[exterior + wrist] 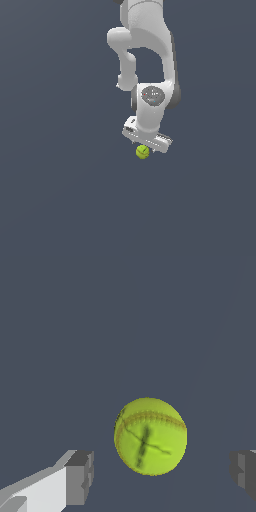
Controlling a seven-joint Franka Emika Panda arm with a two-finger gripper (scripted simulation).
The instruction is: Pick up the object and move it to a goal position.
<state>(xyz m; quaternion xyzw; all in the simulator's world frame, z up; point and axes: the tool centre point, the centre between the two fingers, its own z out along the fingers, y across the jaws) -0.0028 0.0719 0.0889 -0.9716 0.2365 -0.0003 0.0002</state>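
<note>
— How many balls do you count?

— You have one: a single yellow-green ball (150, 437) with dark seam lines, and the exterior view shows that same one ball (142, 151).

— And arms?

— You see one white robot arm (145, 50), carrying one gripper (162, 476).

— Fingers on it?

— You can count two grey fingertips (80, 476) in the wrist view, one on each side of the ball.

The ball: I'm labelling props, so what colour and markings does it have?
Yellow-green ball with thin dark seam lines and a stitched curve, clearest in the wrist view.
</note>
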